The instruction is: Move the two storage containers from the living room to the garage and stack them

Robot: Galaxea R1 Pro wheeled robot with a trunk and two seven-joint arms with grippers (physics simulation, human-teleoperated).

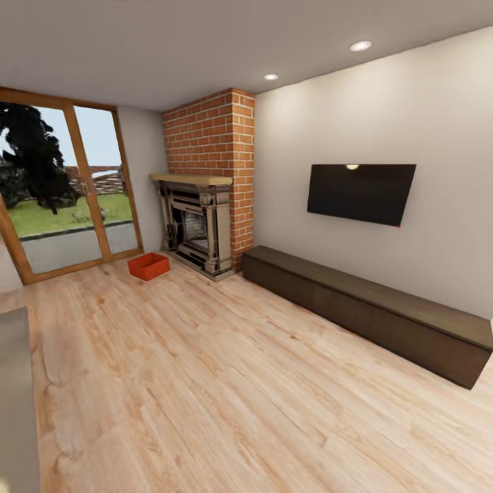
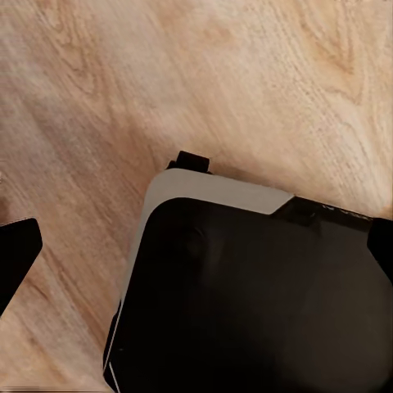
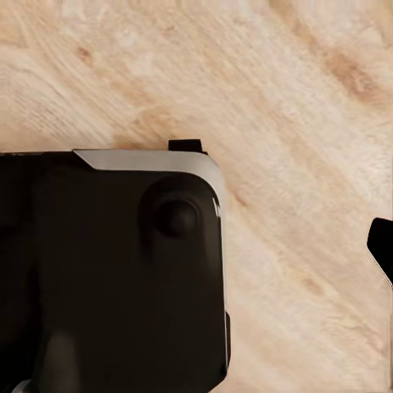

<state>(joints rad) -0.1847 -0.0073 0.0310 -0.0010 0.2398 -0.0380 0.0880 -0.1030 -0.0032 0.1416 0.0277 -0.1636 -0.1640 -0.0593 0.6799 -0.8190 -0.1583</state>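
One orange-red storage container (image 1: 148,266) sits on the light wood-plank floor of the living room, far ahead at the left, just in front of the brick fireplace (image 1: 205,205) and beside the glass doors. It looks empty and open-topped. In the left wrist view my left gripper (image 2: 196,250) hangs open over the wood floor and my own dark base, with one dark fingertip (image 2: 16,254) at each side edge. In the right wrist view my right gripper (image 3: 196,246) also stands wide, with one fingertip (image 3: 381,244) at the edge. Neither holds anything.
A long low dark bench (image 1: 370,311) runs along the right wall under a wall-mounted TV (image 1: 361,192). Wood-framed glass doors (image 1: 65,192) fill the far left wall. A grey surface (image 1: 14,404) juts in at the lower left. Wide wood floor (image 1: 205,383) lies between me and the container.
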